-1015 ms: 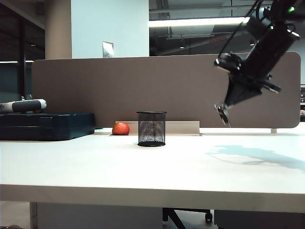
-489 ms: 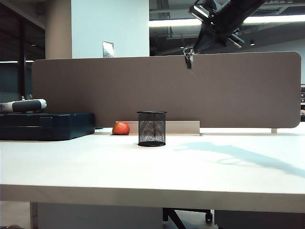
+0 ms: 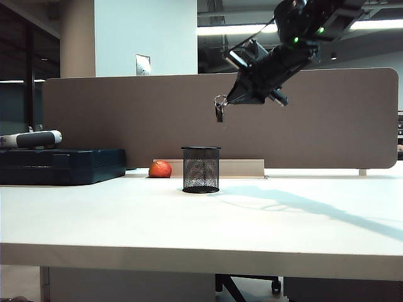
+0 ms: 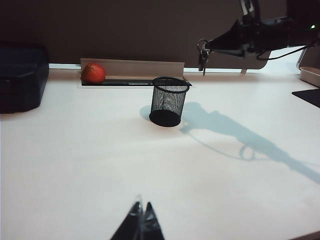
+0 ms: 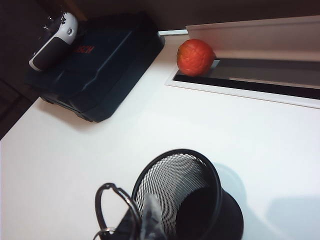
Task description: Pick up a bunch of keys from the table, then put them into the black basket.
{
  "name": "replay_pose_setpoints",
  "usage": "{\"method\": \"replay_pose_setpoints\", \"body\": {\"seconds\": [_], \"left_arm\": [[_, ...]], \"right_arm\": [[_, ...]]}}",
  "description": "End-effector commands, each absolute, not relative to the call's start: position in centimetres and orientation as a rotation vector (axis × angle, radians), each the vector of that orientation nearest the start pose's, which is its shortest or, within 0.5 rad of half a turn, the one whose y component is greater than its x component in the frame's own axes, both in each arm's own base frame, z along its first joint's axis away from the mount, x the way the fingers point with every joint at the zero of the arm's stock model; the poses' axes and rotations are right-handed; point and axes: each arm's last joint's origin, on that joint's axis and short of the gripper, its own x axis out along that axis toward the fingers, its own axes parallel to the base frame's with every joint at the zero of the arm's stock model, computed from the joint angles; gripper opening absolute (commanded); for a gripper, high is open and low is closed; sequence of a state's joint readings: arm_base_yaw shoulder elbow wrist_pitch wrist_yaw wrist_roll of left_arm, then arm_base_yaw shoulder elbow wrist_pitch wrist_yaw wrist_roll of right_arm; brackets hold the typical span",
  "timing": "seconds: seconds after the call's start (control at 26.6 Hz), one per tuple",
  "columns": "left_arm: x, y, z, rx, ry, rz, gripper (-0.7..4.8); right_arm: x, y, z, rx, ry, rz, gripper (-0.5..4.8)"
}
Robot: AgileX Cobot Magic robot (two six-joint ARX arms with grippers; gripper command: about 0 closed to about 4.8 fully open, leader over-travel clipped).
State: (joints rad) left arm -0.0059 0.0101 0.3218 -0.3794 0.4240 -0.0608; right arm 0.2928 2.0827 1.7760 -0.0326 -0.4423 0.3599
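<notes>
We are holding the bunch of keys [image 3: 219,111] clear of the surface [image 3: 201,220], so the pick-up half of the job looks done. The right gripper [image 3: 228,100] is hanging high in the air with its fingers clenched on the bunch, whose ring and blades are dangling below the fingertips. In the exterior view the keys are hovering well above the black basket [image 3: 200,169] and a little to its right, not yet over the mouth as far as we can judge. From the right wrist view the key ring [image 5: 114,205] is showing just beside the basket rim, with the open mesh cup [image 5: 187,195] directly below us. What is left, in our judgement, is a small shift to centre the keys over the opening, a lowering, and then letting go. The left gripper [image 4: 140,224] is held still high over the near part of the surface with its fingers closed together and grasping nothing, taking no part. An orange fruit [image 3: 160,169] and a dark blue case [image 3: 62,165] are sitting farther left, well apart from the basket.
</notes>
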Motion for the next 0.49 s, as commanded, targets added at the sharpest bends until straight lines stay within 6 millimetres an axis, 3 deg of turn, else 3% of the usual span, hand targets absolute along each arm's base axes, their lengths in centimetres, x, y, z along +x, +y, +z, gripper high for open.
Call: {"method": "replay_pose_setpoints", "body": {"seconds": [0.04,0.26,0.49], "left_arm": [[6.4,-1.2,23.3,-0.074,0.08,-0.43,-0.06],[6.4,-1.2,23.2,-0.075,0.087,-0.43,-0.06],[6.4,-1.2,23.2,-0.076,0.089,-0.43,-0.06]], "right_arm": [[47.5,16.2,28.7,0.39,0.416,0.688,-0.09],[49.9,18.0,28.1,0.432,0.402,0.723,-0.09],[51.1,19.2,24.9,0.443,0.435,0.704,-0.09]]}}
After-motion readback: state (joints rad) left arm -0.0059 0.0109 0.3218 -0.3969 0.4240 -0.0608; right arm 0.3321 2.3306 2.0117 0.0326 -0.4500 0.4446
